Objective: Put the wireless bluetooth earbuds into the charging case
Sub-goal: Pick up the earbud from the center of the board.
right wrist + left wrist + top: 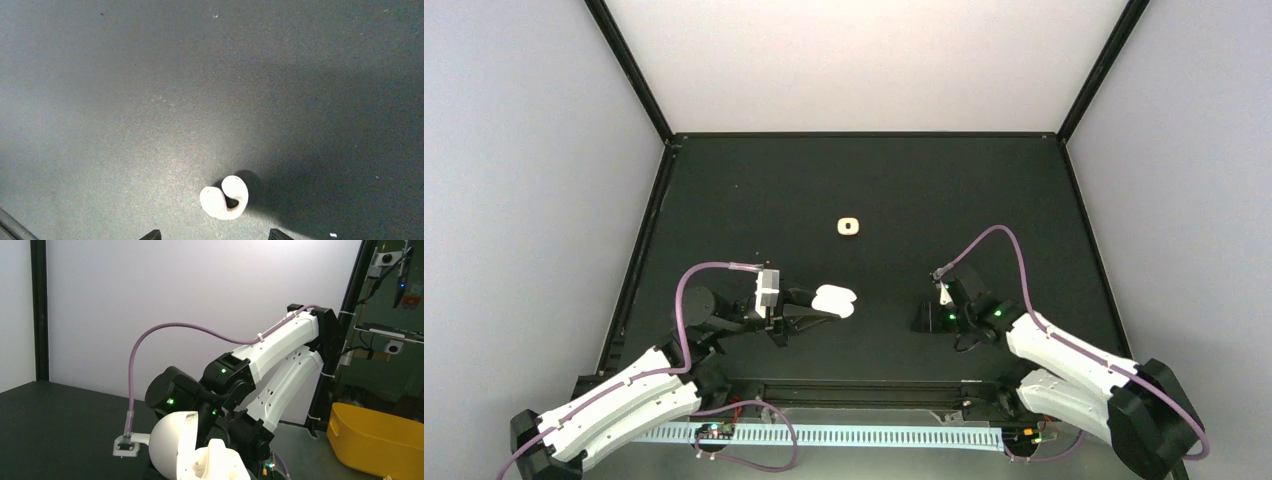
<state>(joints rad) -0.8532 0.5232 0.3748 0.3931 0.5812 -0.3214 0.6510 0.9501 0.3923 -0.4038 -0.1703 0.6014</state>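
Note:
My left gripper (817, 304) is shut on an open white charging case (835, 300) and holds it left of the mat's centre. In the left wrist view the case (200, 455) fills the bottom edge, with its round lid (170, 440) up on the left and a cream moulded inside; my fingers are hidden there. One curled bean-shaped earbud (225, 198) lies on the dark mat, just ahead of my open right gripper (215, 235) and between its fingertips (151, 234). In the top view the right gripper (926, 318) points down at the mat and hides that earbud. No other earbuds show.
A small cream square item (850, 227) with a dark centre lies on the mat beyond both grippers. The black mat (984, 200) is walled by black frame posts and pale panels. The right arm (280, 350) and a yellow bin (380, 440) show in the left wrist view.

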